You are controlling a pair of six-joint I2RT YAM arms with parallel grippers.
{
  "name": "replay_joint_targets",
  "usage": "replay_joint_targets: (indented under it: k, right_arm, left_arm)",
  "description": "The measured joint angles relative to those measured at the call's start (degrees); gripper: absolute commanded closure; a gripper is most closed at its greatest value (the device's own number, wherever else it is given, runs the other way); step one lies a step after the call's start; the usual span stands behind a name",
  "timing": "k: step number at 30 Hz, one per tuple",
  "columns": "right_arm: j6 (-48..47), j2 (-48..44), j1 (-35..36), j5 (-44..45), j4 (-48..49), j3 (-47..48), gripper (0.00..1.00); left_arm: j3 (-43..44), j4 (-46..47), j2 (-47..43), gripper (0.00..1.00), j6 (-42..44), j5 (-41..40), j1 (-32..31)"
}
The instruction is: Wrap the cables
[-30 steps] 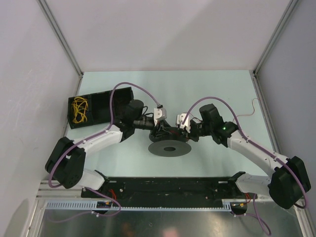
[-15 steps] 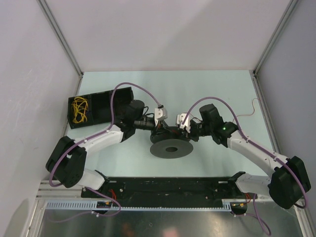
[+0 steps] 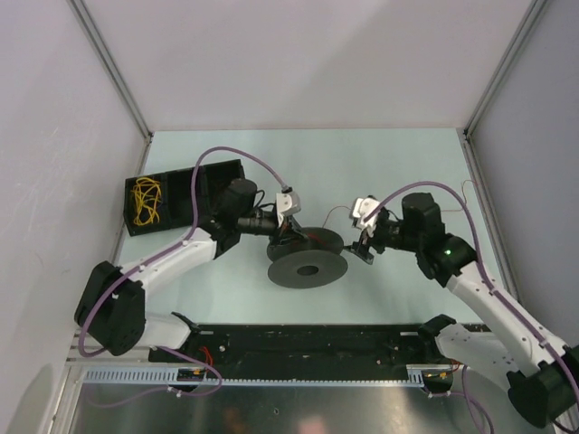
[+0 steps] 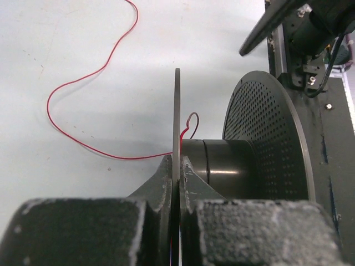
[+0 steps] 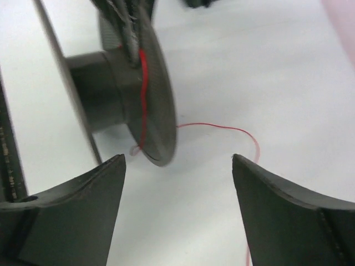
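Observation:
The dark grey spool (image 3: 308, 263) lies between the two arms. My left gripper (image 3: 294, 237) is shut on the spool's thin flange (image 4: 177, 111), which stands edge-on between the fingers of the left gripper (image 4: 177, 162). The thin red cable (image 4: 83, 83) curls over the table, loops at the flange and reaches the hub (image 4: 222, 166). My right gripper (image 3: 364, 249) is open, to the right of the spool and apart from it. In the right wrist view the gripper (image 5: 177, 158) is empty, with the spool (image 5: 111, 94) ahead and the cable (image 5: 222, 126) trailing off the flange.
A black box (image 3: 185, 192) holding yellow bands (image 3: 147, 201) sits at the back left. More red cable (image 3: 465, 193) lies near the right wall. A black rail (image 3: 308, 348) runs along the near edge.
My right gripper has opened and drawn back to the right, away from the spool. The left gripper has shut on the flange and the spool has shifted slightly.

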Motion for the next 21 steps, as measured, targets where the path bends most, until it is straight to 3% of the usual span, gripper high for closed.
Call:
replay_joint_targets:
  k: [6, 13, 21]
  right_arm:
    - [1.6, -4.0, -9.2, 3.0, 0.1, 0.0, 0.06]
    - [-1.5, 1.7, -22.3, 0.0, 0.7, 0.0, 0.06]
    - [-8.8, 13.9, -21.5, -7.7, 2.5, 0.0, 0.04]
  left_arm:
    - [5.6, -5.8, -3.3, 1.0, -1.0, 0.7, 2.8]
    - [14.7, -9.0, -9.2, 1.0, -3.1, 2.8, 8.6]
    - [24.7, -9.7, -10.4, 1.0, -7.6, 4.6, 11.6]
